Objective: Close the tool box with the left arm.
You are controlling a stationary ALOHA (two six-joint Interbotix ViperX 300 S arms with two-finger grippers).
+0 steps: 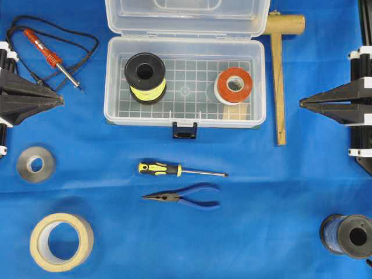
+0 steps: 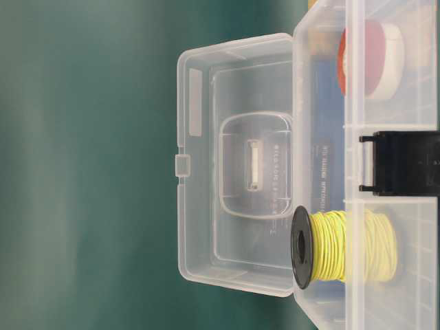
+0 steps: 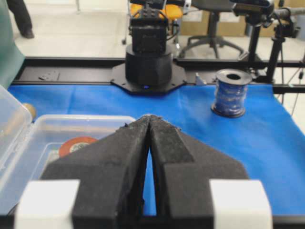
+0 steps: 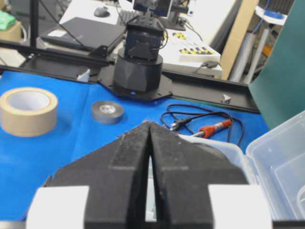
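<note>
The blue table (image 1: 279,197) is seen from overhead, and the tool box (image 1: 185,119) is found at its far middle, lid (image 1: 187,14) thrown back wide open behind the tray. Inside the box, on the gridded floor, a black spool of yellow wire (image 1: 145,78) is stood at the left end, and a roll of orange and white tape (image 1: 233,85) is laid at the right end, the two well apart. The black latch (image 1: 185,130) is seen hanging off the front wall.

Right of the box, a wooden mallet (image 1: 280,70) is laid just beside it. Left of the box, a soldering iron (image 1: 53,56) with its cord is spread out. In front of the box, a screwdriver (image 1: 180,170) and blue pliers (image 1: 185,197) are laid side by side. Farther front and left, a masking tape roll (image 1: 61,241) and a grey tape roll (image 1: 35,164) are placed; front and right, a blue wire spool (image 1: 347,235) is stood.

The left gripper (image 1: 60,99) is held left of the box, clear of it, its fingers pressed together on nothing. The right gripper (image 1: 302,103) is held right of the box, likewise pinched together and empty.
</note>
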